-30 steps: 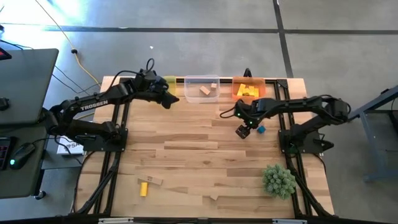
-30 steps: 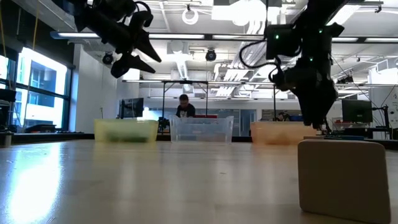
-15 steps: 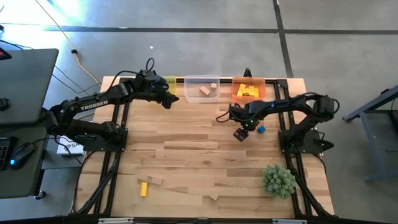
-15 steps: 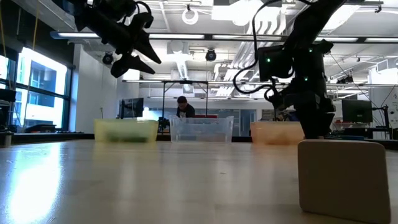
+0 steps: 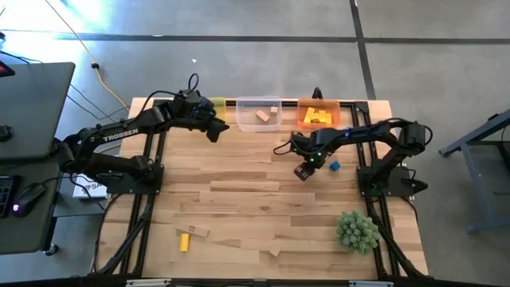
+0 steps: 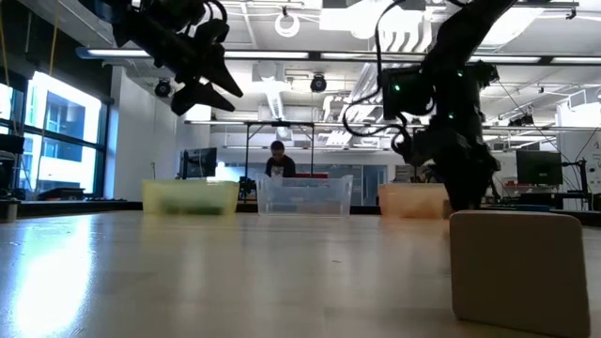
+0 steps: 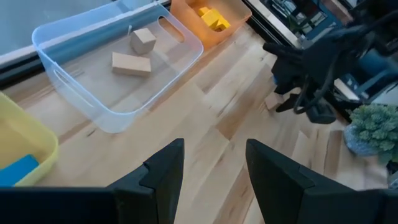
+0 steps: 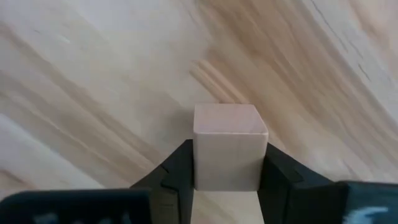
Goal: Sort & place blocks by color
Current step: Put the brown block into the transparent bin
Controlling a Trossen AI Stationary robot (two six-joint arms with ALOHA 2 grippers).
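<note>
Tan wooden cube [image 8: 229, 147], light, rigid, smooth-faced, pinched on 2 flat sides by right gripper [image 5: 303, 170] low over tabletop [image 5: 239, 191], near blue block [image 5: 335, 166]. Left gripper [image 7: 208, 168] spread, empty, near clear bin [image 7: 118, 68].

You have a plain tan cube [image 8: 229, 146] between dark fingers [image 8: 177, 171]. The yellow bin [image 7: 22, 146] holds a blue block [image 7: 17, 169]; the clear bin [image 7: 118, 62] tan pieces [image 7: 131, 63]; the orange bin [image 7: 214, 18] yellow blocks [image 7: 212, 18]. The table [image 5: 239, 187] is pale striped wood, the plant ball [image 5: 356, 229] green.

Left gripper [image 5: 213, 127] raised, jaws parted, right gripper [image 5: 302, 171] lowered, jaws clamped
</note>
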